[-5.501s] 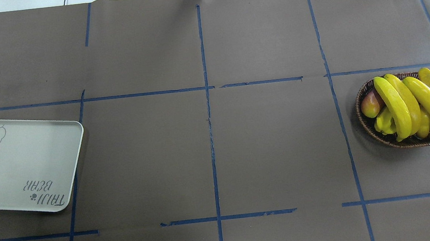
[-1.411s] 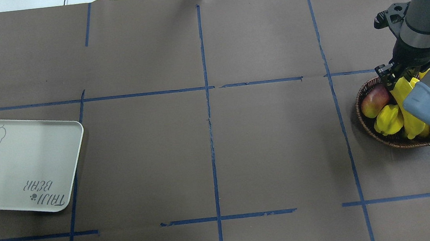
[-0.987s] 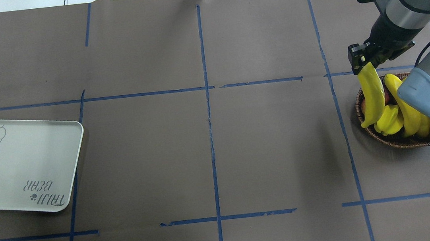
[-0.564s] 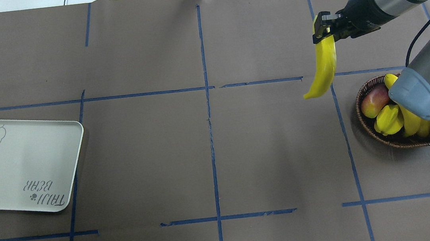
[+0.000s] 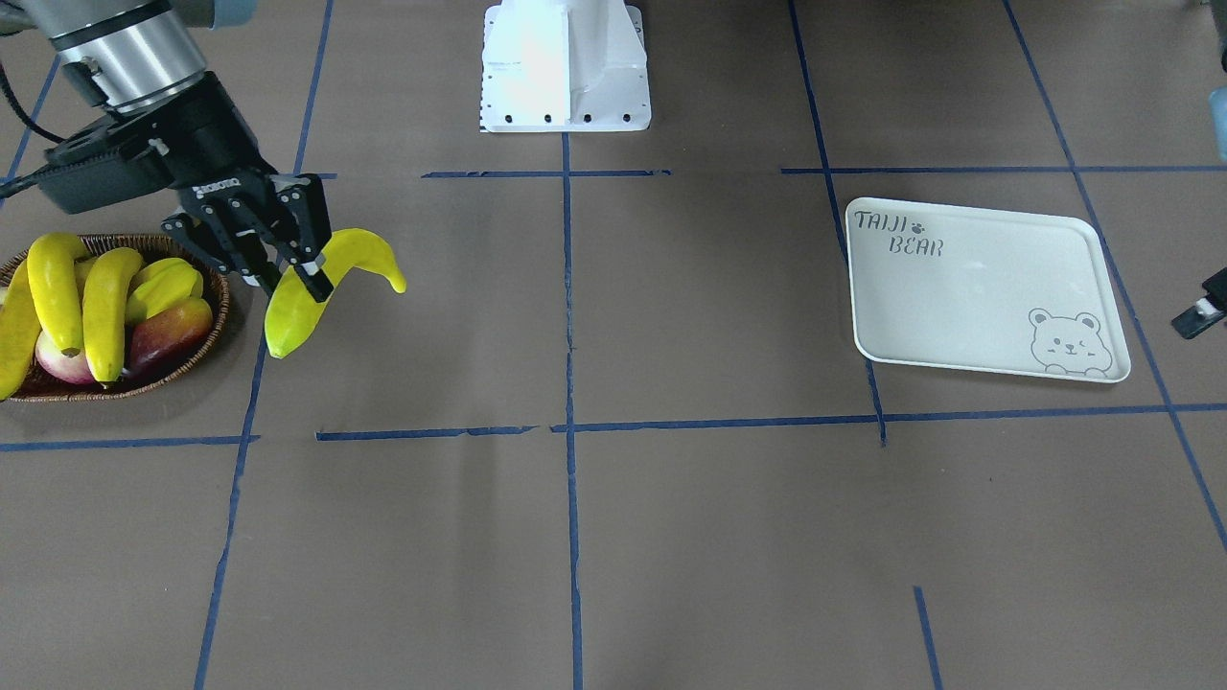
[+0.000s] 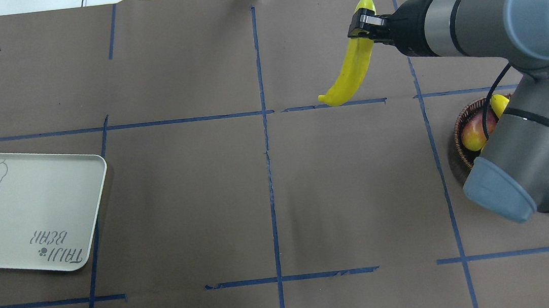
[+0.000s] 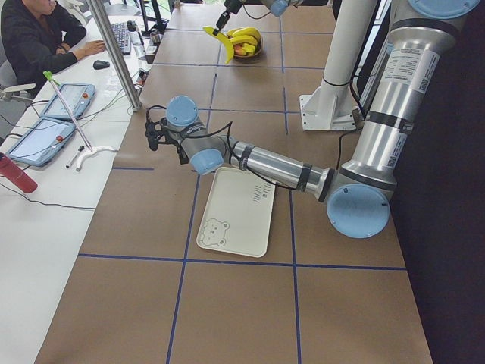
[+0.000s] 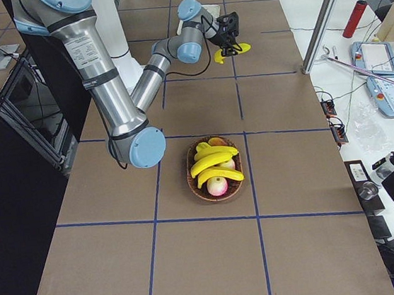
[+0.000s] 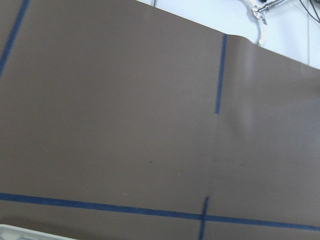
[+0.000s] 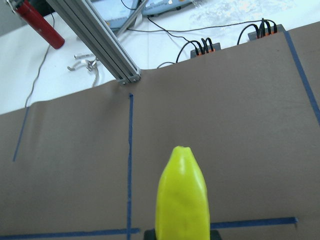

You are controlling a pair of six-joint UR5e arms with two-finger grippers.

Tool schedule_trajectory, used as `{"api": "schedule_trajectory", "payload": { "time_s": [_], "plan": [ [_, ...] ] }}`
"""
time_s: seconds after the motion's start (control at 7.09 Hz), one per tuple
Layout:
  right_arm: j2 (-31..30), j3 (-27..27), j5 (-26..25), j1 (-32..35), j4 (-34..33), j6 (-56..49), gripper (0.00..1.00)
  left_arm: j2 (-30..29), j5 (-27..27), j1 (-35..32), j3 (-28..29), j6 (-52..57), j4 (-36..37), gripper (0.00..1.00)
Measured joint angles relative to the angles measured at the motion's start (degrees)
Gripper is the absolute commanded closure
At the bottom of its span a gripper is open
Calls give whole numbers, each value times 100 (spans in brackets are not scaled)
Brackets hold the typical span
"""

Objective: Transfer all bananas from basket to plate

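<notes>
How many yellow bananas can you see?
4. One long curved bright-yellow banana hangs in the right gripper, over the table. Three more bananas lie in the oval dark-brown wicker basket. None seems hidden.

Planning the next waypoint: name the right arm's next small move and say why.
Probably sweep left in the overhead view, toward the plate. The right hand is shut on a banana held above the table, clear of the basket, and the plate across the table has no banana on it.
</notes>
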Motion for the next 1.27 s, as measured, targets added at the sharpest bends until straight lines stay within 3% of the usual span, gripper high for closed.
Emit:
{"api": "schedule_trajectory", "payload": {
  "time_s": [0.28, 0.56, 0.85, 1.27],
  "plan": [
    [105, 52, -1724, -939, 241, 803, 100, -320, 831, 989, -542, -2381, -368, 0],
    [262, -4, -2962, -1570, 290, 1166, 100, -623, 1511, 1683, -957, -4487, -374, 0],
    [437, -197, -3652, -1861, 257, 1162, 100, -989, 1789, 2195, -1089, -5790, -113, 0],
    [628, -358, -4031, -1957, 236, 1055, 100, -1654, 2699, 3182, -1177, -6477, 943, 0]
  ]
}}
